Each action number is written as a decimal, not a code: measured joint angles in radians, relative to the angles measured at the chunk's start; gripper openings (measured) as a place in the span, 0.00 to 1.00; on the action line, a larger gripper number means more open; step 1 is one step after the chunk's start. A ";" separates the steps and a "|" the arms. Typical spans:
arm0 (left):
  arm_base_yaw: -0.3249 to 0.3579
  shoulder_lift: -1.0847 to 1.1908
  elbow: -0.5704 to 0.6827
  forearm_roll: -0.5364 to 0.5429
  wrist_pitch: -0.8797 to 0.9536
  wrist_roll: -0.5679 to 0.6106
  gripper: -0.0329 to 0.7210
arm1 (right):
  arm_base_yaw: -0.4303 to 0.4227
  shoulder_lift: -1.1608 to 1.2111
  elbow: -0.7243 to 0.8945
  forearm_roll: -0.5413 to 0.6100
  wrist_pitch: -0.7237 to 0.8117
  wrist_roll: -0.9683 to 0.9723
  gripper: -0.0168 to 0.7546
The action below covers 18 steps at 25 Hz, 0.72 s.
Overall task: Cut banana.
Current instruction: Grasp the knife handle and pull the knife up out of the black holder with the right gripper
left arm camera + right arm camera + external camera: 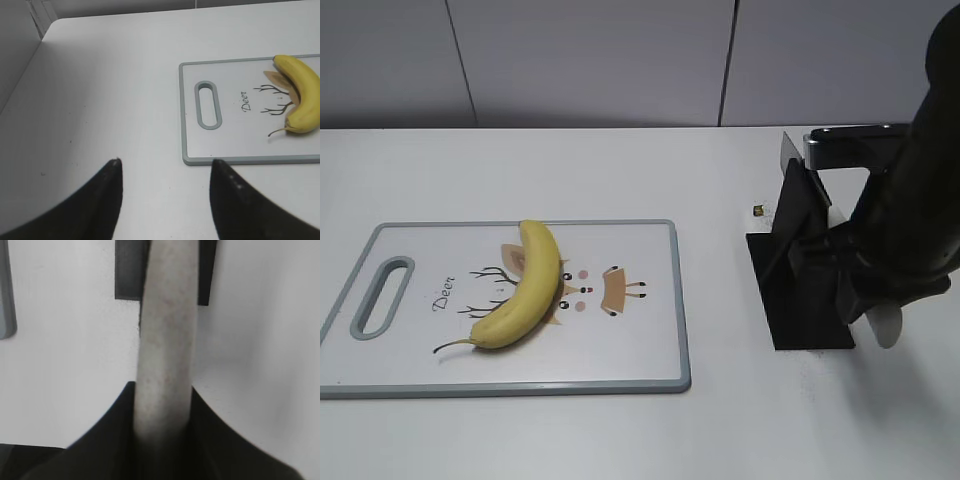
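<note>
The yellow banana (525, 287) lies curved on the white cutting board (640, 350), its dark stem pointing to the front left. It also shows at the right edge of the left wrist view (303, 95), on the board (235, 145). My left gripper (165, 167) is open and empty over bare table, left of the board's handle slot. My right gripper (162, 390) is shut on a pale grey knife handle (167, 315). In the exterior view this gripper (850, 285) is at the black knife stand (800, 320), with the handle's end (886, 325) sticking out in front. The blade is hidden.
The black stand rises to an upright panel (798, 205), with a metal piece (845, 145) behind it. A tiny dark object (758, 210) lies on the white table between the board and the stand. A grey wall runs along the back.
</note>
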 joint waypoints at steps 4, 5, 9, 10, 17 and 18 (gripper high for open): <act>0.000 0.000 0.000 -0.001 0.000 0.000 0.77 | -0.001 0.000 0.000 0.003 -0.002 0.022 0.24; 0.000 0.000 0.000 -0.001 0.000 0.000 0.77 | -0.001 0.000 0.000 0.003 -0.003 0.024 0.24; 0.000 0.000 0.000 -0.001 0.000 0.000 0.77 | -0.001 0.000 0.000 0.003 -0.003 0.028 0.24; 0.000 0.000 0.000 -0.001 0.000 0.000 0.77 | -0.001 -0.001 0.000 0.003 -0.003 0.030 0.24; 0.000 0.000 0.000 -0.001 0.000 0.000 0.76 | -0.001 -0.077 0.000 0.020 0.002 0.055 0.23; 0.000 0.000 0.000 -0.001 0.000 0.000 0.76 | -0.001 -0.095 0.000 0.020 0.005 0.057 0.23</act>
